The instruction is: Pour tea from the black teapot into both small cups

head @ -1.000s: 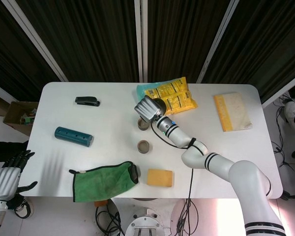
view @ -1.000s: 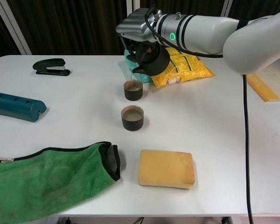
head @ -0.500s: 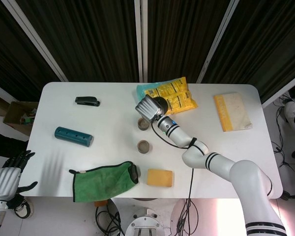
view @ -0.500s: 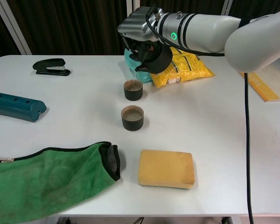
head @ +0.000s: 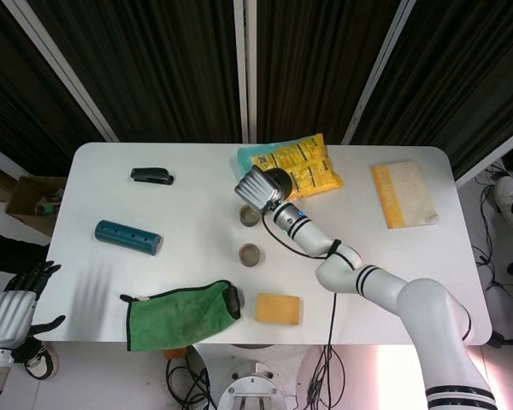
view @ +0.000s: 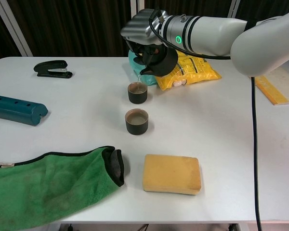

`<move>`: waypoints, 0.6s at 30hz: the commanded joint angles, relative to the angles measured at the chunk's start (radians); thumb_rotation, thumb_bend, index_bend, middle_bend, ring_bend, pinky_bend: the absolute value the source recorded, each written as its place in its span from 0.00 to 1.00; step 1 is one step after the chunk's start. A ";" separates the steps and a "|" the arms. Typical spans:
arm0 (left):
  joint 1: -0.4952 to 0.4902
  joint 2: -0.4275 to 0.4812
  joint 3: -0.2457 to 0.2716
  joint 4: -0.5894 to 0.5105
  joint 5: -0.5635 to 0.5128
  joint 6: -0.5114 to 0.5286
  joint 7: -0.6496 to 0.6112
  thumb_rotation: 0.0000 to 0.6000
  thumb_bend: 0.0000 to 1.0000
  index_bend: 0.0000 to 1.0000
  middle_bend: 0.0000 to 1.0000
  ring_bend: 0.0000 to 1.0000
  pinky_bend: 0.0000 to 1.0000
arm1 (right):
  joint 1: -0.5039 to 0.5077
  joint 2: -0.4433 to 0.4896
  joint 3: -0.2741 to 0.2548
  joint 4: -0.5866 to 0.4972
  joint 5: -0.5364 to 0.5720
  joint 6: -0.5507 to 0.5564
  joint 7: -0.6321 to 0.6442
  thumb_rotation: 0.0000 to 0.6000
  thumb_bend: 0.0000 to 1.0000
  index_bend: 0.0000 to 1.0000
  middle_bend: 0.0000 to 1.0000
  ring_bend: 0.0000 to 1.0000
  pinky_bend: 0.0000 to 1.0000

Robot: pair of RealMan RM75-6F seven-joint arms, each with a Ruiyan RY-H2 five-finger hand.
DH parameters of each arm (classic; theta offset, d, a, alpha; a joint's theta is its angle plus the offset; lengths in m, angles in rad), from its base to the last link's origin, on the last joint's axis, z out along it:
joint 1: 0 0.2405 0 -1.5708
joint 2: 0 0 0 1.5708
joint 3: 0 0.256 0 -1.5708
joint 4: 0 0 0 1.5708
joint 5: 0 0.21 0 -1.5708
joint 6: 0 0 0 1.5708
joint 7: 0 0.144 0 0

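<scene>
My right hand (view: 143, 34) (head: 256, 189) grips the black teapot (view: 158, 61), tilted with its spout down over the far small cup (view: 137, 93) (head: 250, 215). A thin stream of tea falls from the spout into that cup, which holds brown liquid. The near small cup (view: 137, 121) (head: 250, 254) stands just in front of it, also filled with brown tea. My left hand (head: 8, 313) hangs open off the table's left edge, far from the cups, seen only in the head view.
A yellow snack bag (view: 190, 70) on a teal pouch lies right behind the teapot. A yellow sponge (view: 172, 173) and a green cloth (view: 48, 187) lie at the front. A teal cylinder (view: 17, 109) and a black stapler (view: 53, 69) sit at the left, a yellow booklet (head: 403, 194) at the right.
The teapot has stayed tilted over the far cup, shifting only slightly, and the tea level in that cup has risen. The left hand has not moved.
</scene>
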State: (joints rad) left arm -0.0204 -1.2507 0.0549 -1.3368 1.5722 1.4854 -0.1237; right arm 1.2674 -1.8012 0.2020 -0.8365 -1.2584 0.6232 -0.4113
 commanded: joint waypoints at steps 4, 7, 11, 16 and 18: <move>-0.001 0.001 0.000 0.000 0.001 0.000 0.000 1.00 0.07 0.16 0.12 0.11 0.22 | 0.003 -0.003 -0.001 0.002 0.000 -0.002 -0.006 1.00 0.46 1.00 1.00 1.00 0.57; -0.001 0.001 -0.001 -0.001 0.001 0.001 -0.002 1.00 0.07 0.16 0.12 0.11 0.22 | 0.005 -0.003 0.001 0.000 0.000 -0.003 -0.008 1.00 0.46 1.00 1.00 1.00 0.57; 0.000 0.001 0.000 0.000 0.002 0.002 -0.003 1.00 0.07 0.16 0.12 0.11 0.22 | 0.007 -0.005 0.001 0.000 0.001 -0.004 -0.015 1.00 0.46 1.00 1.00 1.00 0.57; 0.001 0.002 -0.001 -0.002 0.002 0.005 -0.002 1.00 0.07 0.16 0.12 0.11 0.22 | 0.008 -0.002 0.000 -0.003 0.001 -0.001 -0.028 1.00 0.46 1.00 1.00 1.00 0.57; 0.001 0.003 0.000 -0.001 0.002 0.005 -0.003 1.00 0.07 0.16 0.12 0.11 0.22 | 0.008 -0.001 -0.001 -0.005 0.001 0.001 -0.032 1.00 0.46 1.00 1.00 1.00 0.57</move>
State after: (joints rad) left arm -0.0193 -1.2481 0.0544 -1.3381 1.5738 1.4906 -0.1264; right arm 1.2751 -1.8027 0.2012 -0.8412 -1.2572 0.6236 -0.4431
